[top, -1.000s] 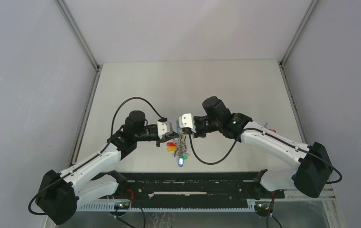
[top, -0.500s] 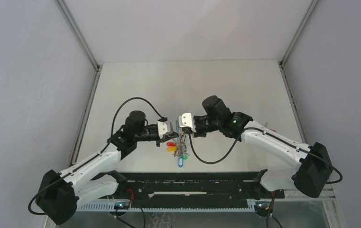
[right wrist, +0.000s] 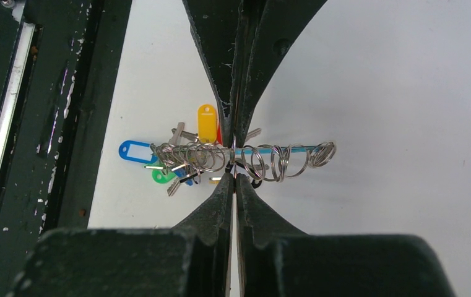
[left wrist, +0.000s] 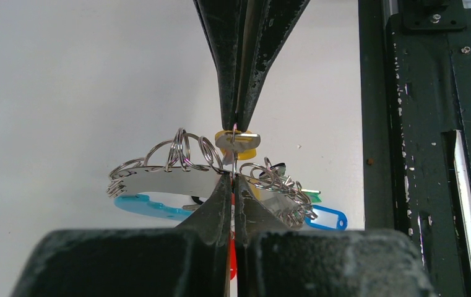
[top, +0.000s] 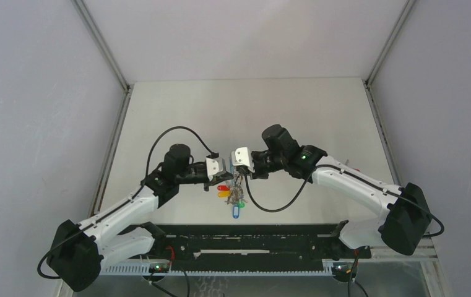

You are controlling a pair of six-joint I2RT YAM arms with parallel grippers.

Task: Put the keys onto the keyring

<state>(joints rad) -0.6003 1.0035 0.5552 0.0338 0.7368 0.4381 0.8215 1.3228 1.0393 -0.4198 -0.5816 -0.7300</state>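
Holds the keyring over the near middle of the counter, right tool clamped shut on its loop. Pinches in the closed left tool a thin wire, seemingly the ring of the keys, against that loop. Has barely moved in a second: held both tools in place, let the blue tag hang. Points to threading begun, unfinished. Crowds the join with small rings.

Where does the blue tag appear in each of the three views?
Top external: blue tag at centre, just above the black rail.
Left wrist: tag low right, beside the rail.
Right wrist: tag mid left, beside the rail.
Shared landmark: the rail.
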